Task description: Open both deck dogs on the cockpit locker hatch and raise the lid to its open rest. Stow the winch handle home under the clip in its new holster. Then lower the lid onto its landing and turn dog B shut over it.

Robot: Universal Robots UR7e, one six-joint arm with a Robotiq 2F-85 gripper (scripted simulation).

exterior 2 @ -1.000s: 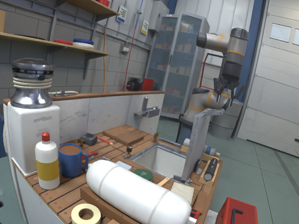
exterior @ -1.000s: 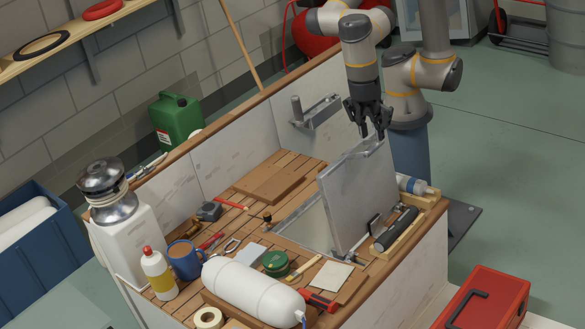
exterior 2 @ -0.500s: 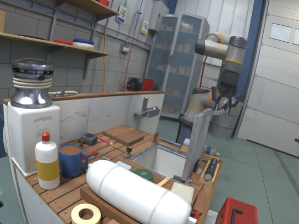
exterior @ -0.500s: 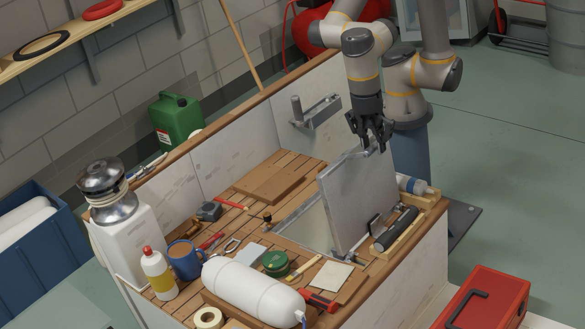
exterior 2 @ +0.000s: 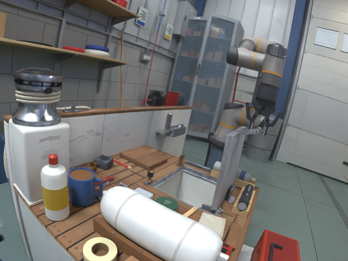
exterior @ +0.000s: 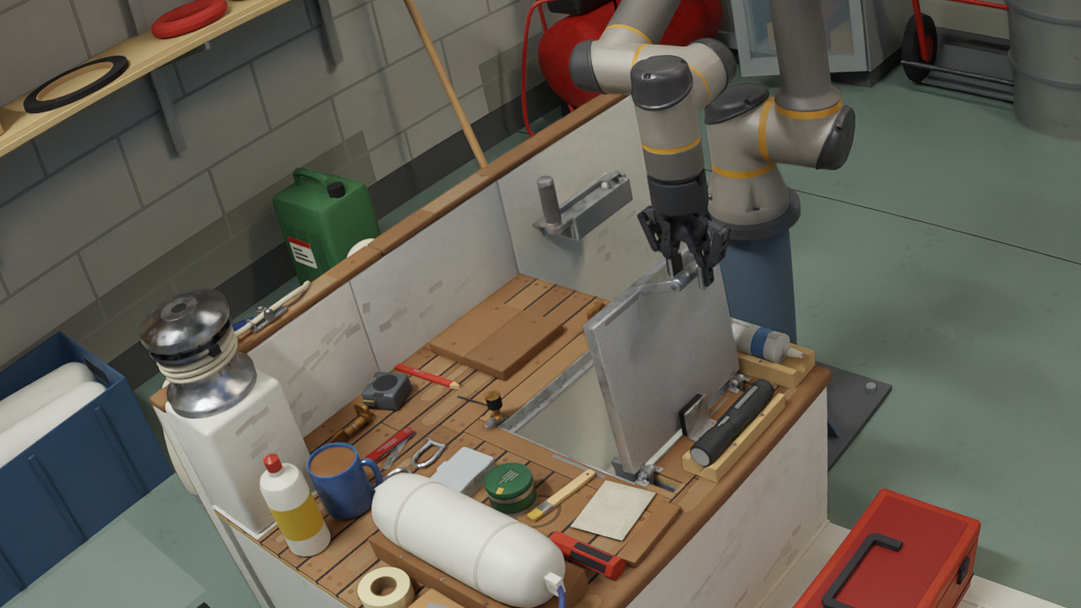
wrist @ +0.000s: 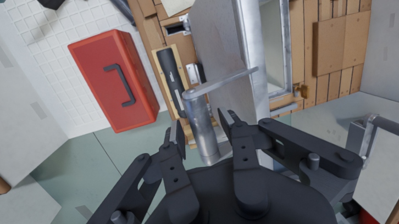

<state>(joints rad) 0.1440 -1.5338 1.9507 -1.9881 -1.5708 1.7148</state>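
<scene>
The lid's metal handle point(wrist: 201, 122) sticks out from the top edge of the raised grey hatch lid point(exterior: 661, 363). My gripper point(wrist: 199, 129) is open, its fingers on either side of the handle's round grip, and it holds nothing. The lid stands nearly upright over the open locker well point(exterior: 563, 420), hinged on the side near the black torch. The winch handle point(exterior: 550, 203) sits in a grey holster point(exterior: 586, 206) on the back wall. A brass dog point(exterior: 495, 404) stands at the well's left rim.
A white fender point(exterior: 469, 541) lies across the near deck. A winch drum point(exterior: 198, 354) stands on a white block at the left. A black torch point(exterior: 732, 422) rests in a wooden cradle beside the lid. A red toolbox point(exterior: 892, 556) is on the floor.
</scene>
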